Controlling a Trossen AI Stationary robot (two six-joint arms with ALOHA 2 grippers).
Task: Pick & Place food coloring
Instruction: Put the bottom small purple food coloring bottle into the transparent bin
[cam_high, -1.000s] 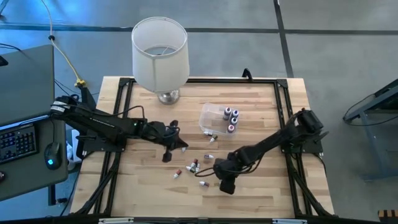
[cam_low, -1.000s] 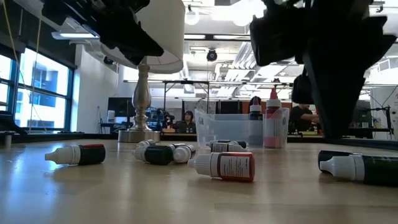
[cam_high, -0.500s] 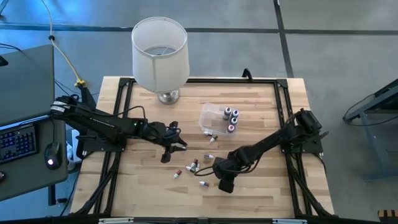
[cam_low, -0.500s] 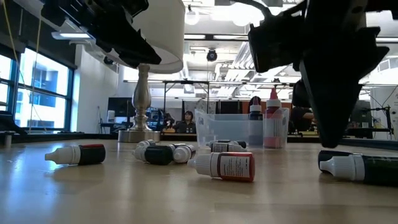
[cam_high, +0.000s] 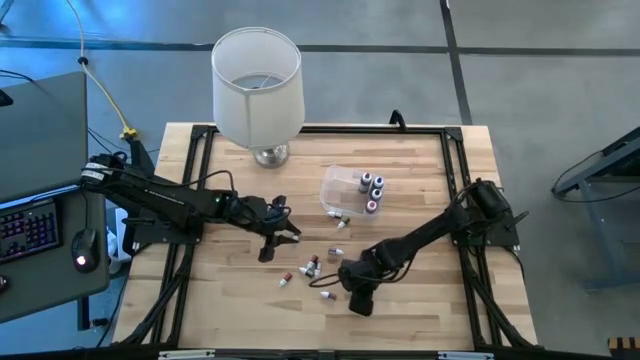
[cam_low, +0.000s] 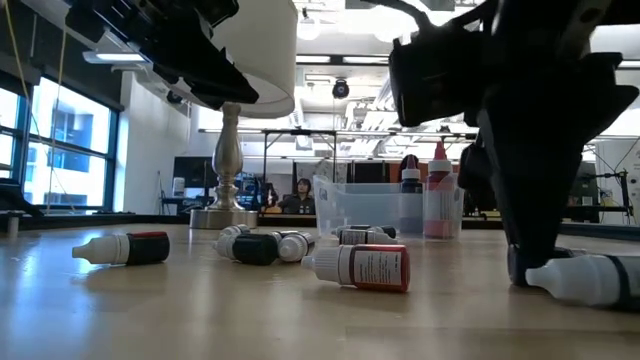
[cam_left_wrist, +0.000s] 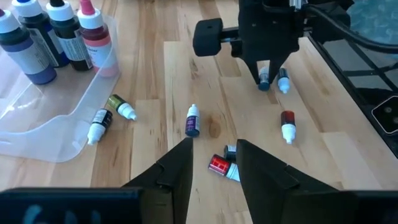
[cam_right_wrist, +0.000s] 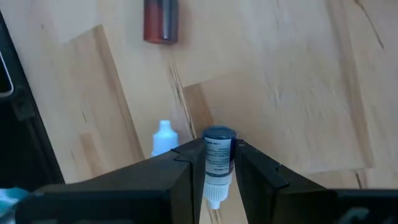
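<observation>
Several tiny food coloring bottles with white caps lie on their sides on the wooden table (cam_high: 400, 160), among them a red one (cam_low: 365, 267) and a dark one (cam_left_wrist: 193, 121). More stand upright in the clear tub (cam_high: 345, 190). My right gripper (cam_right_wrist: 214, 171) is low at the table, open, with a blue-based bottle (cam_right_wrist: 217, 155) lying between its fingers, cap toward the wrist. My left gripper (cam_left_wrist: 214, 162) hovers open above the table's middle, over the loose bottles, with nothing between its fingers. My right gripper's fingers (cam_right_wrist: 183, 171) come from above and stand close on either long side of the blue-based bottle's body (cam_right_wrist: 217, 149), lying along it. The bottle rests flat on the table. Whether the fingers touch it, I cannot tell.
A white-shaded lamp (cam_high: 257, 80) on a metal foot stands at the far edge, left of the tub. Another bottle's white cap (cam_right_wrist: 163, 138) lies right beside my right gripper's finger. Black frame rails (cam_high: 460, 200) run along the table's sides. A person sits in the room beyond the table.
My right gripper has moved straight down to the tabletop, so that its fingers now straddle the blue-based bottle.
</observation>
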